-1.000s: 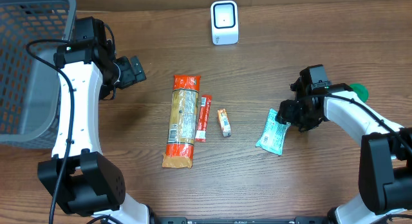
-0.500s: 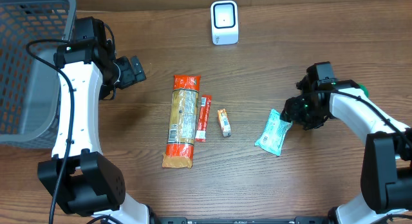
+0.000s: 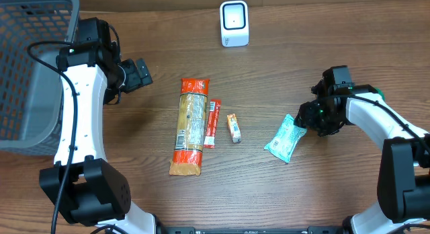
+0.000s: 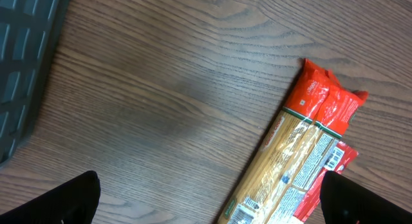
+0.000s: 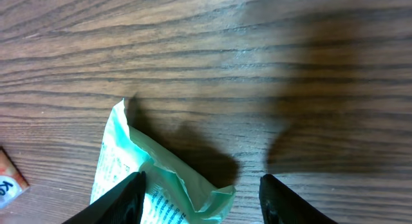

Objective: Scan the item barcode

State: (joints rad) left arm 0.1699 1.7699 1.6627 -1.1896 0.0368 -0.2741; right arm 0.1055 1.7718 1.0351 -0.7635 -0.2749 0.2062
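A mint-green snack packet [image 3: 285,140] lies on the wooden table right of centre. My right gripper [image 3: 310,120] is low at its upper right end, jaws open. In the right wrist view the crumpled packet end [image 5: 161,185] sits between the fingers of the right gripper [image 5: 201,198]; the left finger touches it and the right one stands apart from it. The white barcode scanner [image 3: 234,23] stands at the table's back centre. My left gripper [image 3: 141,74] hovers wide open at the left, holding nothing; seen from the wrist, the left gripper [image 4: 209,205] is above bare wood.
A long pasta pack [image 3: 190,126] [image 4: 302,153], a thin red stick [image 3: 212,124] and a small orange bar [image 3: 234,128] lie mid-table. A grey mesh basket [image 3: 27,66] fills the far left. A green object [image 3: 373,95] shows behind the right arm.
My right gripper has slid a little to the right, and the green packet has shifted and turned slightly with it. The left arm has not moved.
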